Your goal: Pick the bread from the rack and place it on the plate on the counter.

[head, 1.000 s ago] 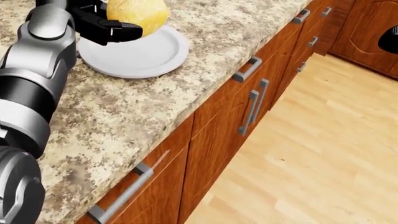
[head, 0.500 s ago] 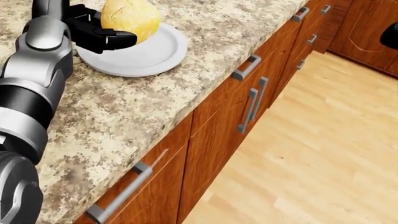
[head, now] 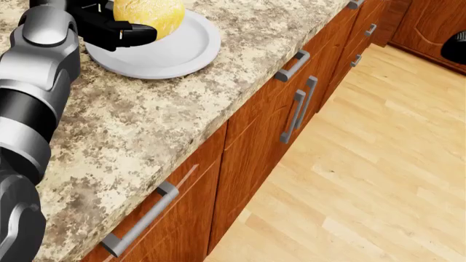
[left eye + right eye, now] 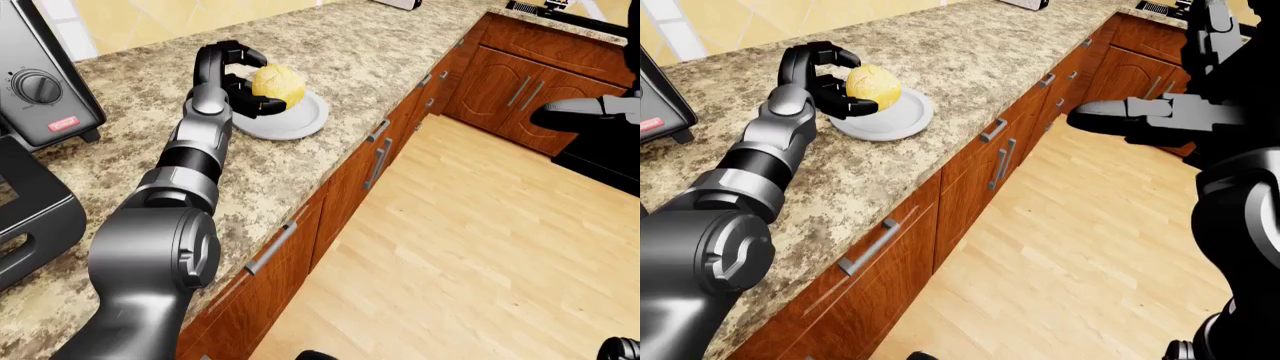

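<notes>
A round yellow-brown bread [image 4: 277,84] is in my left hand [image 4: 255,82], whose black fingers [image 3: 131,34] are closed round it. The bread sits low over the left part of a white plate [image 3: 182,52] on the speckled granite counter [image 3: 146,125]; whether it touches the plate I cannot tell. In the right-eye view the bread [image 4: 872,84] covers the plate's [image 4: 895,124] upper left rim. My right hand [image 4: 1110,116] hangs over the wooden floor, far right of the counter, fingers stretched out and holding nothing.
A black toaster oven [image 4: 40,90] and a black rack [image 4: 30,210] stand at the left of the counter. Wooden drawers with grey handles [image 3: 291,65] run below the counter edge. More cabinets [image 4: 520,82] and a dark appliance close the floor at upper right.
My left hand has lowered the bread closer to the plate and a little to the left. The head view has shifted slightly, with counter and handles sliding upward.
</notes>
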{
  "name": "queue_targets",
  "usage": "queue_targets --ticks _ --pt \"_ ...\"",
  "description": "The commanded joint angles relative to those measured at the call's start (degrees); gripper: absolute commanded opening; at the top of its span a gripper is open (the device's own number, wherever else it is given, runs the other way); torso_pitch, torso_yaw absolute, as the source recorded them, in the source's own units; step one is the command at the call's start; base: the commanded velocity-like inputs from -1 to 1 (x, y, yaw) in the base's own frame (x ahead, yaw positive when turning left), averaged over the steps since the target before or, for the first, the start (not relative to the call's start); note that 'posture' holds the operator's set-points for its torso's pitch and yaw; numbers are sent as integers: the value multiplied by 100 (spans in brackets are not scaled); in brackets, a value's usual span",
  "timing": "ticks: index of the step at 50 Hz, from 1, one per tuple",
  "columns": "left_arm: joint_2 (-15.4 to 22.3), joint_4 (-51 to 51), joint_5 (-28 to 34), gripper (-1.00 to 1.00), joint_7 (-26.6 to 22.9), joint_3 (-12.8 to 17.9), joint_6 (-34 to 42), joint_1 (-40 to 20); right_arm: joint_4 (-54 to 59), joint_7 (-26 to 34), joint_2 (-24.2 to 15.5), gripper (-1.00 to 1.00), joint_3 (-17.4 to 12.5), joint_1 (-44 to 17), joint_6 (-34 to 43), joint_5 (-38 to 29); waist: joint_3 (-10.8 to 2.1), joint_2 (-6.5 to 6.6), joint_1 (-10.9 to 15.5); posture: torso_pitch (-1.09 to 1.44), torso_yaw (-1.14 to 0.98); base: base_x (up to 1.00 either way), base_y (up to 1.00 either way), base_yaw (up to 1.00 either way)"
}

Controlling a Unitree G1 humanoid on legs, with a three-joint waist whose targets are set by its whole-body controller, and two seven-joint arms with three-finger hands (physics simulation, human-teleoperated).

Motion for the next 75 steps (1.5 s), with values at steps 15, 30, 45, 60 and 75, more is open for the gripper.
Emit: queue_targets --ticks 15,30,45,60,75 --pt "55 -245 50 2 1 11 -128 -267 3 4 -78 100 -47 -259 -106 -132 -183 17 -13 9 -114 0 0 0" --pt "38 -237 85 100 -18 11 -98 -241 -43 -8 -142 100 -163 -176 -86 -27 -178 7 -2 9 -114 0 0 0" --pt "102 -270 56 100 -38 6 -115 -388 -90 -67 -145 100 -164 -94 -125 21 -174 1 4 9 -114 0 0 0" --pt "183 -370 104 100 -234 -176 -49 -881 27 -43 -120 100 -28 -279 -135 -60 -176 3 10 9 -114 0 0 0" --pt "313 -579 288 100 -349 -416 -28 -1461 -75 -17 -1 100 -26 -169 -140 -137 -155 7 11 9 -114 0 0 0"
